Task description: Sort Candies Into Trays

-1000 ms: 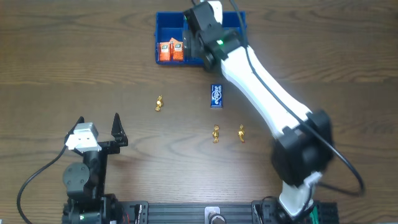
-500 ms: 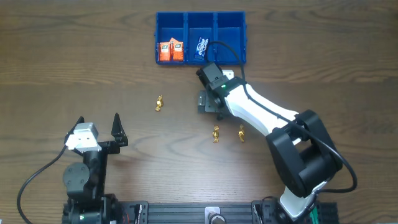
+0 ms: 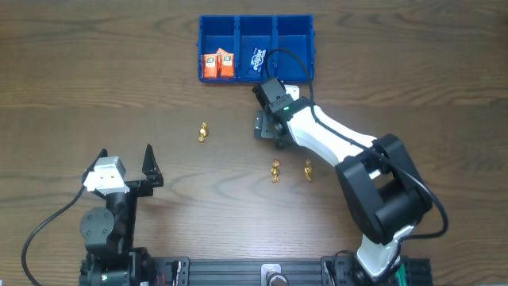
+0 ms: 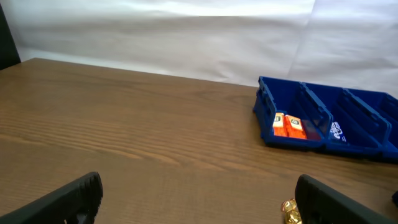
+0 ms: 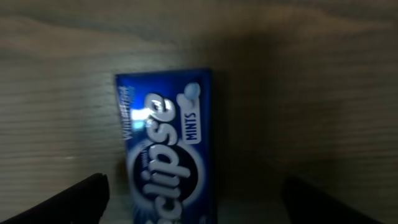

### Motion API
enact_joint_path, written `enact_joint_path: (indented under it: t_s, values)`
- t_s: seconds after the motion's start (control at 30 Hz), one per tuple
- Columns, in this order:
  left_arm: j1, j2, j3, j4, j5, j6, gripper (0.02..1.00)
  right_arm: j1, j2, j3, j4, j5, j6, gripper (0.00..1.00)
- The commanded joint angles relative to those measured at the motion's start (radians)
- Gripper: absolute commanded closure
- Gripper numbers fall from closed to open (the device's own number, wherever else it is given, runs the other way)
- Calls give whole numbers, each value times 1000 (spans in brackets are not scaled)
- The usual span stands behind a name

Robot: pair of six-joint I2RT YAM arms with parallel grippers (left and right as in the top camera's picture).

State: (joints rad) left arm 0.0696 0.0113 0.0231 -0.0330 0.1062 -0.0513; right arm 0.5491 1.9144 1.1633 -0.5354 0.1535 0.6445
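Top view: a blue tray (image 3: pixel 294 52) with three compartments is sitting at the upper centre of the frame on a wooden table (image 3: pixel 95 79). Two orange candies (image 3: pixel 218 65) are lying side by side in its left compartment, and a blue mint pack (image 3: pixel 255 59) is leaning in the middle one. Just below the tray, your right gripper (image 3: pixel 268 127) is hanging low over a second mint pack (image 5: pixel 168 143). That pack is lying flat on the table between the widely spread fingers, which are not touching it. Three gold candies (image 3: pixel 203 132) are lying loose across the middle of the frame, one at the left and two close together at the right. At the lower left, your left gripper (image 3: pixel 127 159) is resting with its fingers wide apart, gripping nothing.
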Motion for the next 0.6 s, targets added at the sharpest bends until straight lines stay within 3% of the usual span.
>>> enact_joint_path:
  t_s: [0.03, 0.1, 0.17, 0.2, 0.43, 0.6]
  values:
    - [4, -5, -18, -35, 17, 7, 20, -3, 21, 6, 1, 17, 10, 246]
    - [4, -5, -18, -35, 18, 7, 20, -3, 21, 6, 3, 17, 10, 382]
    - [4, -5, -18, -35, 18, 7, 20, -2, 21, 6, 4, 16, 10, 579]
    - [4, -5, -18, -35, 18, 7, 20, -1, 21, 6, 4, 16, 10, 623]
    - [4, -5, -18, -35, 18, 7, 20, 4, 20, 11, 3, 16, 10, 730]
    - [4, -5, -18, -35, 18, 7, 20, 39, -23, 113, -70, 22, -8, 755]
